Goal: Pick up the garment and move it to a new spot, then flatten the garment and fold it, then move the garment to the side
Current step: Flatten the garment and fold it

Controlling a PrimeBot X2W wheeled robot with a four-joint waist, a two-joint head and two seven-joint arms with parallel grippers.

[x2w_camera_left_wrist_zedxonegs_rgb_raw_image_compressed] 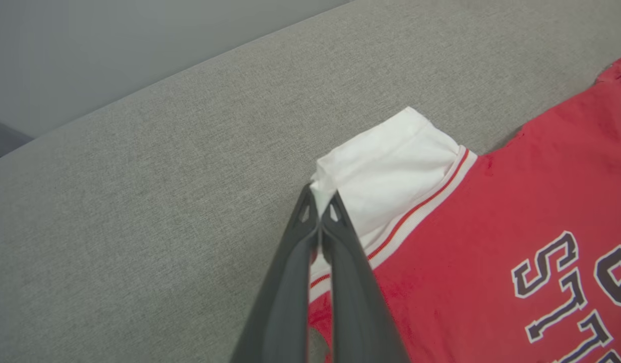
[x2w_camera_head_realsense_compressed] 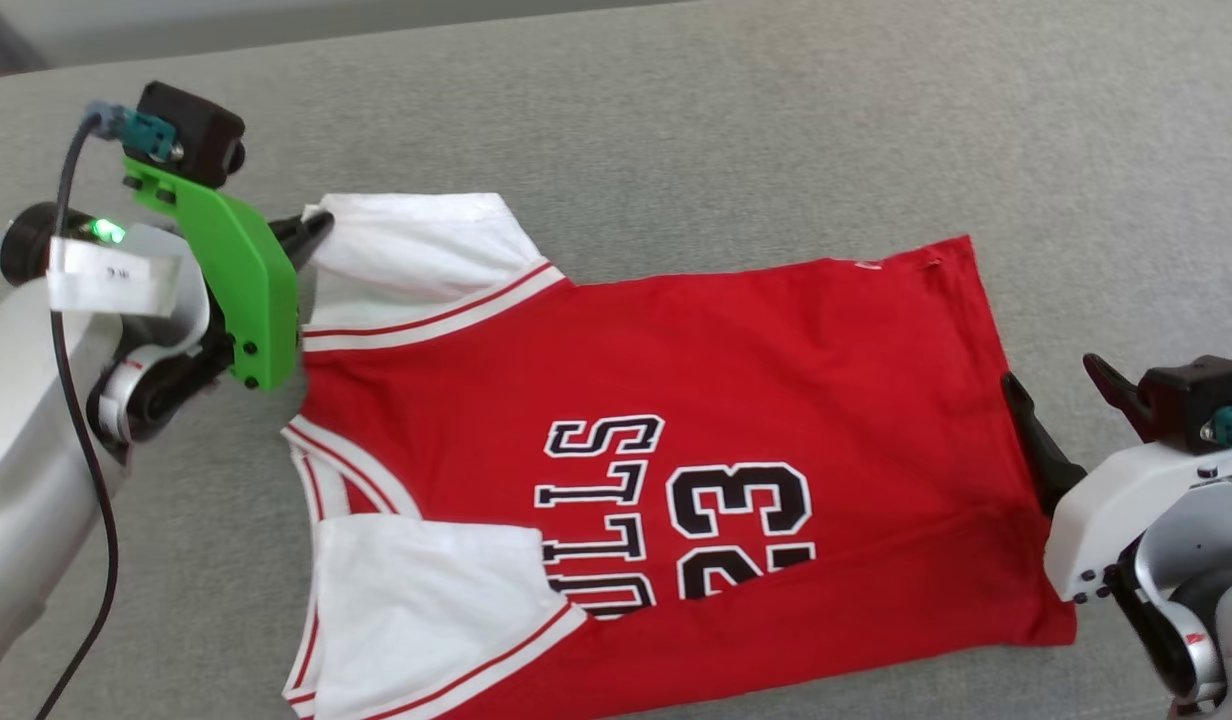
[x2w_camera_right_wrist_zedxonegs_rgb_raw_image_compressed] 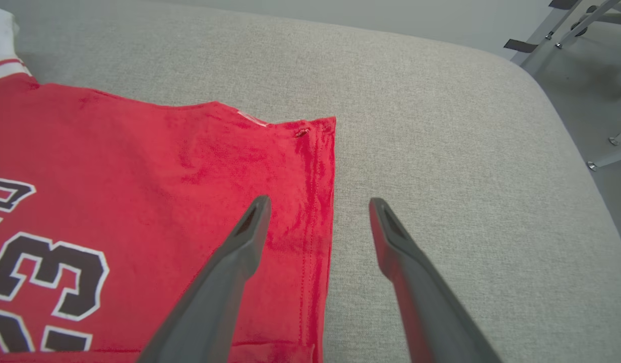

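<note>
- 1 garment (x2w_camera_head_realsense_compressed: 676,400), red with 2 white sleeves (x2w_camera_head_realsense_compressed: 416,245), lies partly folded on the grey worktop (x2w_camera_head_realsense_compressed: 776,120).
- 1 left end effector (x2w_camera_left_wrist_zedxonegs_rgb_raw_image_compressed: 320,201): closed together, clamped on the far sleeve's corner.
- 1 right end effector (x2w_camera_right_wrist_zedxonegs_rgb_raw_image_compressed: 318,204): spread apart, straddling the garment's hem edge.

A grey woven-fabric surface (x2w_camera_head_realsense_compressed: 776,120), possibly a padded cushion, spans the head view. On it the garment (x2w_camera_head_realsense_compressed: 736,370) lies across the middle and lower centre, white sleeves at left, hem at right.
</note>
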